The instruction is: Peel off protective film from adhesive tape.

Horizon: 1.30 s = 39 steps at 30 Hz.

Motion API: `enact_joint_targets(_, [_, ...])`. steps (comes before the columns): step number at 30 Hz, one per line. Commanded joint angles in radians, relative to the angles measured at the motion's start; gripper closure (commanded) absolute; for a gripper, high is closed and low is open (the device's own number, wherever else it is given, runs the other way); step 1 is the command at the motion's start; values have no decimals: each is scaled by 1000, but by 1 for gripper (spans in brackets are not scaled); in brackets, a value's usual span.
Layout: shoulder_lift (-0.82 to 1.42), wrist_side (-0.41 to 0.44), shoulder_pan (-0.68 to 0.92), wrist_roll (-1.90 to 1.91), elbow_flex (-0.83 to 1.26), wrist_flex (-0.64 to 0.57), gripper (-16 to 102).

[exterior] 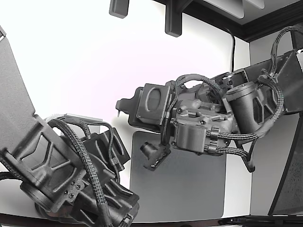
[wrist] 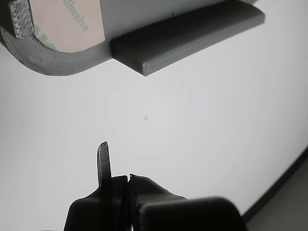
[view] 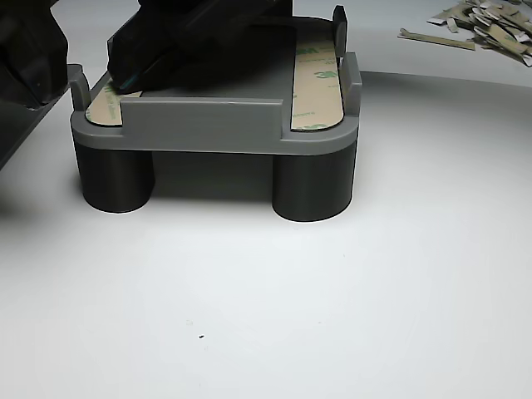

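Adhesive tape strip [wrist: 67, 26] on the grey fixture [wrist: 187, 38], well ahead of the gripper [wrist: 118, 166]; jaws pinched together, gripping nothing visible, hovering over white table [wrist: 202, 134].

Grey fixture [view: 208, 125] — beige tape strips [view: 316, 83]

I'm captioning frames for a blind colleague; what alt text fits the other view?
A grey fixture on two round legs holds a liner-covered tape strip along each side; a dark tool covers the left strip. Peeled liner scraps lie behind.
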Motion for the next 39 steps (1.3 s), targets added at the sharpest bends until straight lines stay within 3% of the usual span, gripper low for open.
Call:
enact_joint_targets(1, [9,28,6,12,-17,-23,97])
enact_joint_targets(18, [-81,104,101,141,-12,-77,97])
enact_joint_targets(39, [-167,132,112,167,-32,-101,97])
